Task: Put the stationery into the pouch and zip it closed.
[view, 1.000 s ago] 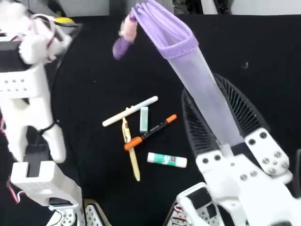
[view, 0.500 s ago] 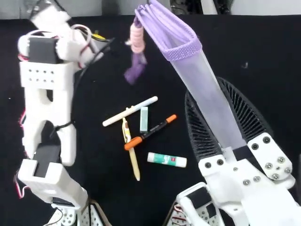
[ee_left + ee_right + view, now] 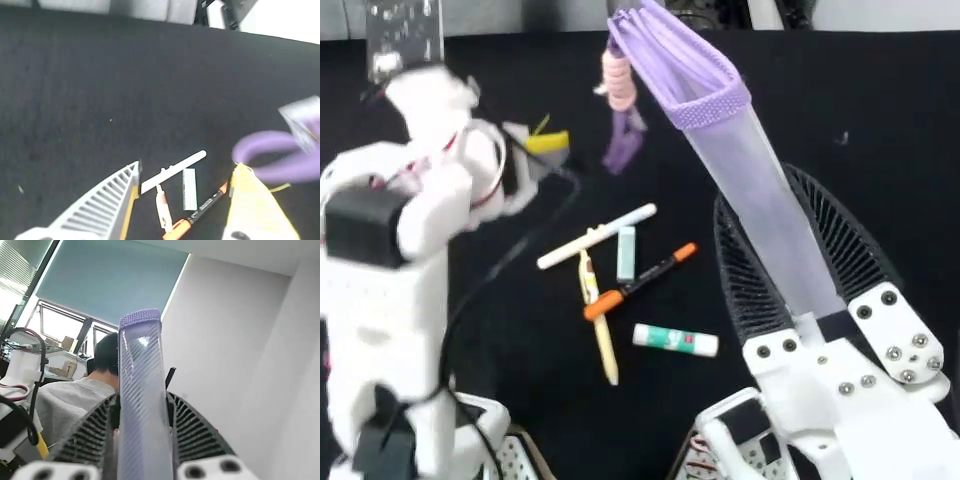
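Since the earlier frames the left arm [image 3: 420, 215] has swung in from the far corner of the black table [image 3: 880, 100] toward the middle. The tassel [image 3: 620, 140] on the pouch [image 3: 740, 170] has swung from out to one side to hang almost straight down. The pouch itself has barely shifted. The left gripper [image 3: 187, 167] hovers over the table with its claw spread wide and nothing between its fingers, the white one [image 3: 107, 200] on one side and the yellow one [image 3: 250, 200] on the other. Its wrist view looks down between them at the stationery, and a blurred purple loop sits close to the yellow finger. The right gripper [image 3: 141, 405] has its claw pressed together on the lower end of the purple mesh pouch. It holds the pouch up off the table at a slant, with the gathered end pointing up and away from the arm. All the stationery lies loose on the table, outside the pouch. A white pen [image 3: 597, 236] lies on a diagonal, with a short pale green stick [image 3: 626, 252] just beside it. An orange marker [image 3: 640, 281] crosses a cream pen [image 3: 600, 325]. A glue stick [image 3: 675, 340] lies near them but apart, on the side toward the right arm.
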Motion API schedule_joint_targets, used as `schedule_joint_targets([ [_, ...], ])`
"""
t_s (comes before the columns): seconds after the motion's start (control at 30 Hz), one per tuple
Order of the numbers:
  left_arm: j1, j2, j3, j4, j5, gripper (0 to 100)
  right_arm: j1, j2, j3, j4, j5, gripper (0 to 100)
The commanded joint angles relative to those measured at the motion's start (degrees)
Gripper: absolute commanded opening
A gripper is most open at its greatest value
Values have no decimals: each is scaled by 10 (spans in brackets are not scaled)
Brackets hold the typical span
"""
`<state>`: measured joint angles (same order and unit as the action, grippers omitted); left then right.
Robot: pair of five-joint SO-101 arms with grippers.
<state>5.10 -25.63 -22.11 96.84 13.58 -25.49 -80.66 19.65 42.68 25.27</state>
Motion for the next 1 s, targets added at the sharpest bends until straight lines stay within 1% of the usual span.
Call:
schedule_joint_targets([
  [0.0, 9, -124, 104, -62, -62, 293, 9, -2, -5, -18, -1, 11],
  [0.13, 17, -235, 221, -115, -101, 293, 9, -2, -5, -18, -1, 11],
  [0.2, 47, -298, 301, -154, -125, 293, 9, -2, -5, -18, -2, 11],
  [0.27, 84, -366, 394, -212, -149, 293, 9, -2, -4, -18, -2, 11],
  [0.4, 146, -511, 596, -380, -183, 293, 9, -2, -3, -18, -1, 11],
  [0.53, 171, -635, 787, -558, -182, 289, 9, -2, -3, -18, -1, 11],
  [0.6, 175, -674, 861, -637, -181, 289, 9, -2, -3, -18, -1, 11],
  [0.67, 175, -698, 918, -701, -180, 288, 9, -2, -3, -17, -2, 11],
  [0.8, 174, -706, 977, -796, -179, 283, 7, -2, -2, -17, -2, 11],
  [0.97, 168, -706, 1012, -905, -183, 180, 6, -2, -2, -16, -3, 11],
])
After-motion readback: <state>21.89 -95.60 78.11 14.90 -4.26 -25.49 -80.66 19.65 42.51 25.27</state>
